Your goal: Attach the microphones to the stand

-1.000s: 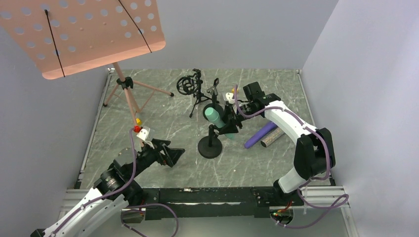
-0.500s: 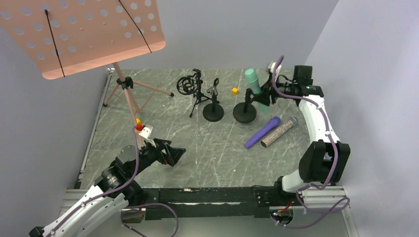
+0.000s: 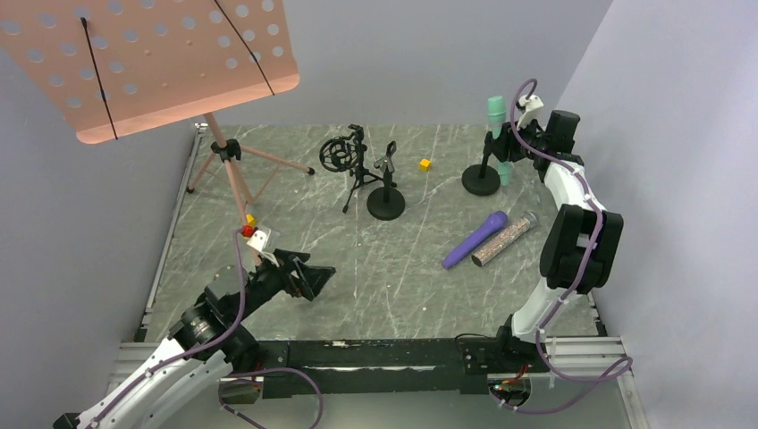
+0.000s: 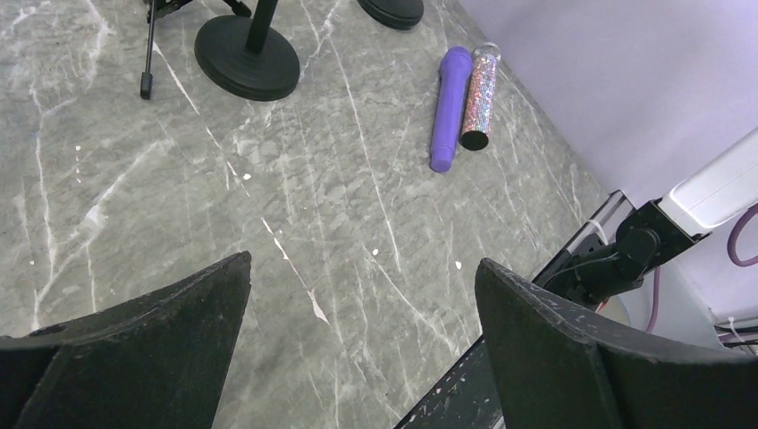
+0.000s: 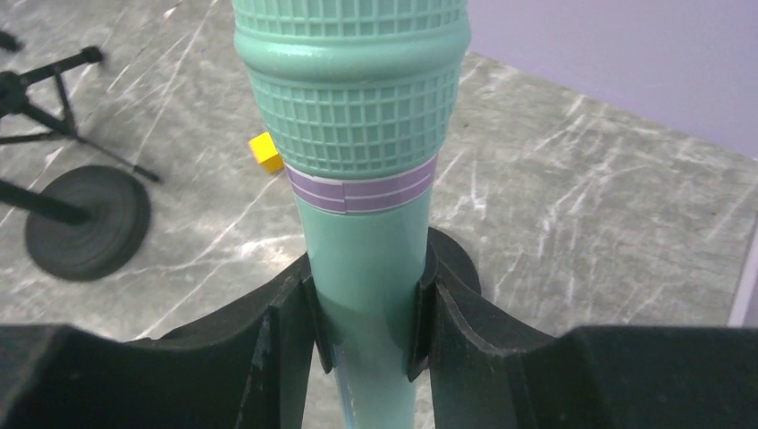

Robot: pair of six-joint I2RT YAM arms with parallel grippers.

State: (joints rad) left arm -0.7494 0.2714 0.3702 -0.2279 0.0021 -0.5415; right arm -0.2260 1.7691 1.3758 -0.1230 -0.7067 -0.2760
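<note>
My right gripper is shut on the teal-green microphone, which stands upright at the back right next to the pole of a round-based stand. In the right wrist view both fingers press the microphone's body below its grille, with the stand's base behind it. The purple microphone and the glittery one lie side by side on the table; they also show in the left wrist view, purple and glittery. My left gripper is open and empty, raised at the front left.
A second round-based stand and a tripod stand with a shock mount are at the back middle. A yellow cube lies between the stands. An orange music stand is at the back left. The right wall is close to my right arm.
My right arm has swung from the table's middle to the back right, taking the teal microphone and its round-based stand along; the microphone now stands upright. The left arm has not moved.
</note>
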